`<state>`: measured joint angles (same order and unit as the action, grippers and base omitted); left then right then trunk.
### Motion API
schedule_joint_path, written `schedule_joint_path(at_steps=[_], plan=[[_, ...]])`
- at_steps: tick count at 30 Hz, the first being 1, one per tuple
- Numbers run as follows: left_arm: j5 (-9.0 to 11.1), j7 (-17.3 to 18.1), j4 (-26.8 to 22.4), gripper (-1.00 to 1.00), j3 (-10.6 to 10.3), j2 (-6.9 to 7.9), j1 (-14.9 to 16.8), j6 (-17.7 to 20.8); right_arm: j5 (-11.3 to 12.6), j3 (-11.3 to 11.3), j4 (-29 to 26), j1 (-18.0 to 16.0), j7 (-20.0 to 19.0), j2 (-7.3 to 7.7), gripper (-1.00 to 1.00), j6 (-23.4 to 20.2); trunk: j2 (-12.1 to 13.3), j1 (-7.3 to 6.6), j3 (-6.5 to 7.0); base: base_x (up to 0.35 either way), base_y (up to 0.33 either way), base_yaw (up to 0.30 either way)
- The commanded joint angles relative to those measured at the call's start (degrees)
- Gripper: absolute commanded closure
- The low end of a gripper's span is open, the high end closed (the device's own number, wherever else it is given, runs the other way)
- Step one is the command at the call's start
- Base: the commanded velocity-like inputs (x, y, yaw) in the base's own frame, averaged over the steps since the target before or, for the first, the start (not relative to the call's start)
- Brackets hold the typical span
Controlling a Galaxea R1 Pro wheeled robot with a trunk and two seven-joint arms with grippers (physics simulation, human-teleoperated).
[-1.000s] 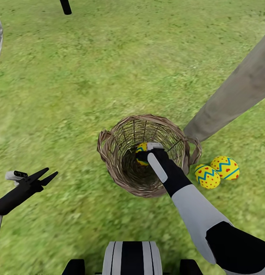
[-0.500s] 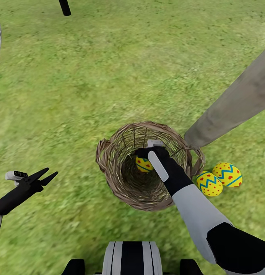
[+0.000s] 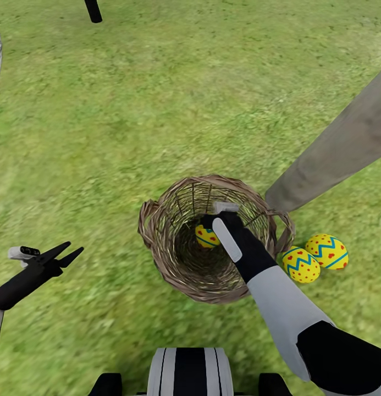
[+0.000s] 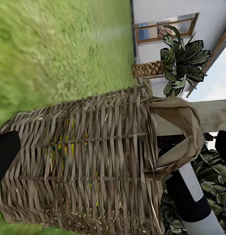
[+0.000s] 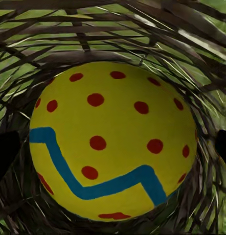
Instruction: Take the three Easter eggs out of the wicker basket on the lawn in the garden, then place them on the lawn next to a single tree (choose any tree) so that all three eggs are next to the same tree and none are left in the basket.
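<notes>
While two of the three Easter eggs already lie on the lawn [image 3: 102, 137] at the foot of the tree [image 3: 333, 154], the last egg [image 3: 205, 236] sits deep in the wicker basket [image 3: 157, 242], and the coming lift turns on how it lies to the right gripper [image 3: 212, 224]. From the right wrist camera the egg [image 5: 113, 142] sits squarely ahead between the two dark fingertips [image 5: 5, 156], one at each flank and neither visibly pressing the shell; the jaws stand spread around it, not yet closed. Its long axis cannot be read from so close (the blue zigzag runs across the gap between the fingers). The right arm is plainly the nearer one; the left gripper [image 3: 66, 254] hangs over the grass well apart from the basket, its fingers parted and holding nothing, and its camera looks at the basket's woven wall [image 4: 93, 166].

The two placed eggs, one [image 3: 300, 265] just beside the basket and the other [image 3: 326, 251] touching or nearly touching it, lie close to the trunk.

Against the picture half a second earlier, basket and eggs lie as they did; the right gripper has shifted only slightly inside the basket, a little nearer the egg.
</notes>
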<state>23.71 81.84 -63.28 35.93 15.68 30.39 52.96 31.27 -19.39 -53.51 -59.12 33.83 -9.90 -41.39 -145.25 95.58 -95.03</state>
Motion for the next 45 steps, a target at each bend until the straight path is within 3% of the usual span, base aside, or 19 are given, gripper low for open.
schedule_joint_path(at_steps=[1, 11, 14, 17, 27, 45], plan=[[0.03, 0.17, 0.0, -1.0, 0.02, -0.17, 0.02, 0.59, 0.66, -0.14, -0.08, -0.03, 1.72, -0.06, -1.0, -0.02, -0.01, -0.01, -0.03, 0.0, 0.0, 0.0], [0.02, 0.16, 0.0, -1.0, 0.02, -0.3, 0.02, 0.63, 1.12, -0.21, -0.01, 0.23, 2.11, -0.1, -1.0, 0.0, -0.03, 0.02, -0.25, 0.0, 0.0, 0.0], [0.02, 0.08, 0.0, -1.0, -0.04, -0.3, 0.02, 0.6, 4.77, -0.21, -0.01, 0.23, 2.14, -0.1, -1.0, 0.0, -0.04, 0.04, -0.47, 0.0, 0.0, 0.0], [-0.01, 0.08, 0.0, -1.0, -0.06, -0.3, 0.02, 0.57, 5.79, -0.21, -0.01, 0.23, 2.15, -0.06, -1.0, 0.0, -0.05, 0.07, -0.7, 0.0, 0.0, 0.0], [-0.03, 0.08, 0.0, -1.0, -0.07, -0.3, 0.02, 0.56, 5.87, -0.3, -0.18, 0.23, 2.2, 0.07, -1.0, 0.0, -0.05, 0.07, -0.7, 0.0, 0.0, 0.0], [-0.03, 0.14, 0.0, -1.0, -0.07, -0.32, 0.02, 0.56, 5.88, -0.3, -0.19, 0.23, 2.45, 0.06, -1.0, 0.0, -0.16, 0.28, -2.47, 0.0, 0.0, 0.0]])
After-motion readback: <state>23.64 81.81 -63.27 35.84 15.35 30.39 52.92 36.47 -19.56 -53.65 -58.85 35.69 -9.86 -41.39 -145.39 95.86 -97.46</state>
